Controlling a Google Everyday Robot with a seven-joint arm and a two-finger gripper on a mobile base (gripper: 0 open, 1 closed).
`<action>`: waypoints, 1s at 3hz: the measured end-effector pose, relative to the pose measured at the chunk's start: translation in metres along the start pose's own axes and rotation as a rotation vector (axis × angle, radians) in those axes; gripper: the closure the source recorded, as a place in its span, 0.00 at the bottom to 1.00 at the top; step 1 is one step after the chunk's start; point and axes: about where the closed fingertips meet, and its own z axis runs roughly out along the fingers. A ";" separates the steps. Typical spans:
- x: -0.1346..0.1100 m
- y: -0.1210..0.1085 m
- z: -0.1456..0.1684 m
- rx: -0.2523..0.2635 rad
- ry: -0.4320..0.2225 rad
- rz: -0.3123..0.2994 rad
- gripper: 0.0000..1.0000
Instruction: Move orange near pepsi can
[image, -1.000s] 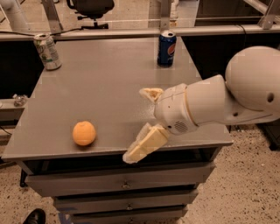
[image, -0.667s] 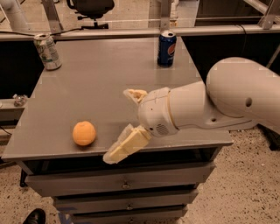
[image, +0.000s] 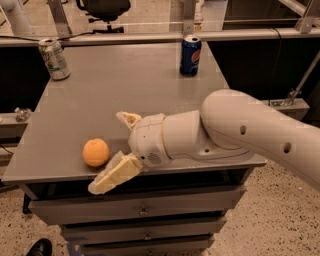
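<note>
The orange (image: 95, 152) sits on the grey table (image: 125, 85) near its front left edge. The pepsi can (image: 190, 55), dark blue with a silver top, stands upright at the far edge, right of centre. My gripper (image: 111, 151) comes in from the right on a white arm (image: 240, 130) and is open. One pale finger (image: 128, 119) is behind and to the right of the orange; the other (image: 112, 175) hangs over the front edge just right of it. The orange is just left of the gap between the fingers and is not held.
A silver-white and green can (image: 54, 58) stands at the table's far left corner. Drawers (image: 140, 212) run below the table front. An office chair (image: 102, 10) stands behind the table. A black shoe (image: 39, 247) is on the floor at bottom left.
My arm and open gripper have moved left along the front of the table, closing the distance to the orange. The orange and both cans have not moved.
</note>
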 end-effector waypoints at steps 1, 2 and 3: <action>0.008 0.000 0.019 -0.003 -0.022 0.028 0.00; 0.013 -0.006 0.029 0.009 -0.034 0.055 0.18; 0.018 -0.008 0.033 0.020 -0.036 0.078 0.41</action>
